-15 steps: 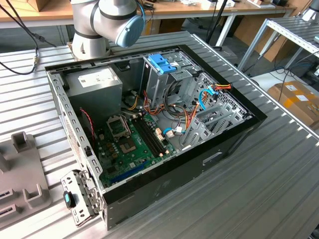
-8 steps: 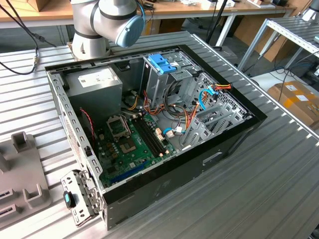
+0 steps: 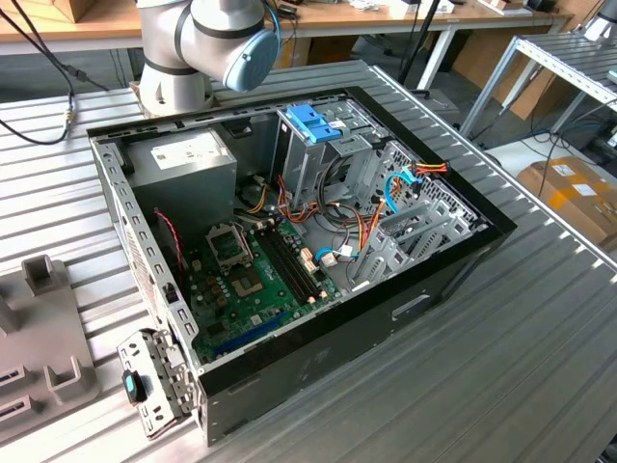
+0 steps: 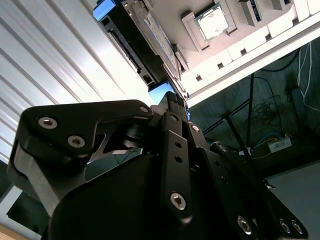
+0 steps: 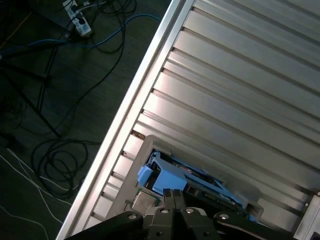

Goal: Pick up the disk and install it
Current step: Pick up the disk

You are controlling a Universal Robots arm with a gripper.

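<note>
The disk (image 5: 197, 181) is a flat drive with light-blue rails, lying in a grey fixture (image 5: 144, 201) near the edge of the ribbed metal table. In the second wrist view the disk (image 4: 142, 47) stretches away from my fingertips, its blue end below them. My gripper (image 5: 173, 193) has its black fingers drawn together well above the disk's near end, also seen as the gripper (image 4: 176, 100) in the second wrist view. The tips do not pinch the blue rail. The open computer case (image 3: 463, 253) with its drive cage (image 3: 318, 159) stands in the exterior view.
A blocky blue latch (image 3: 313, 123) tops the drive cage. Cables, a motherboard (image 3: 253, 280) and a power supply (image 3: 183, 164) crowd the case. The arm's base (image 3: 183, 58) stands behind it. A grey fixture (image 3: 43, 318) lies at the exterior view's left. Beyond the table edge (image 5: 135, 107) is floor with cables.
</note>
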